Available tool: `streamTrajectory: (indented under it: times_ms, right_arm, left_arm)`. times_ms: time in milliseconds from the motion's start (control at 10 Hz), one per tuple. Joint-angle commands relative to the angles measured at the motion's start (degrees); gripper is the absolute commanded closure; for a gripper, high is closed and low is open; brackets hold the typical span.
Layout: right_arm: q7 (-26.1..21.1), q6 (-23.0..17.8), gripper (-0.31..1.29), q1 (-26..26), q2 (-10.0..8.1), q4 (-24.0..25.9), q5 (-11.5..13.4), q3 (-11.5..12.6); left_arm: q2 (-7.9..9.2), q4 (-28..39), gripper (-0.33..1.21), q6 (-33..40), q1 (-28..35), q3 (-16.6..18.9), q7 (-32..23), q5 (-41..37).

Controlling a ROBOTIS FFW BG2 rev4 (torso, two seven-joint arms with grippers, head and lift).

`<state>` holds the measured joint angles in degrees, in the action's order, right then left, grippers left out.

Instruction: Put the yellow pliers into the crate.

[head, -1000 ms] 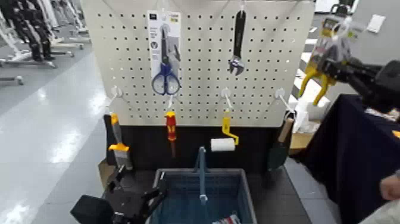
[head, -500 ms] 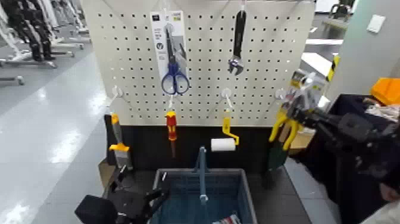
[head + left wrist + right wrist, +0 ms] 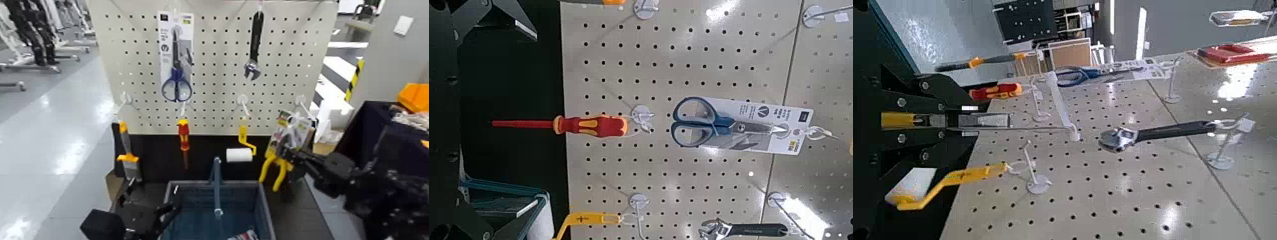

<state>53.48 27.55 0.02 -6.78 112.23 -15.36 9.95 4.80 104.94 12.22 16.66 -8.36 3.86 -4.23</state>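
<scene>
while right claw [image 3: 285, 153] clamps yellow pliers [image 3: 265, 168] near crate [image 3: 267, 210], left claw [image 3: 154, 196] (spread) opposite

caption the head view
right claw holding carded yellow pliers beside the blue-grey basket, pegboard behind

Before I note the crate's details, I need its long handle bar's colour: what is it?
Blue-grey, showing best in the head view.

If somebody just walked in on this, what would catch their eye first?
Probably the bright-yellow pliers on their card, gripped by the right gripper at the board's lower right. Next, likely the blue-handled scissors hanging upper left, then the red screwdriver below them.
</scene>
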Motion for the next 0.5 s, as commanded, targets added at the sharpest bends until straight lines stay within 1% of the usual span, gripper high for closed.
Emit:
streamTrajectory:
  times_ms: [100,200,500]
  right_arm:
    - [0.1,-2.1,1.14,0.2,0.62,-5.0,-0.3,-3.4]
    - [0.2,-3.3,1.14,0.2,0.89,-7.0,-0.7,-4.3]
    - [0.3,-5.6,1.14,-1.0,0.89,-11.5,2.4,-6.6]
  left_arm:
    - [-0.05,0.0,0.14,0.1,-0.1,0.1,0.0,0.0]
    - [-0.05,0.0,0.14,0.1,-0.1,0.0,0.0,0.0]
    - [-0.05,0.2,0.14,0.1,-0.1,0.0,0.0,0.0]
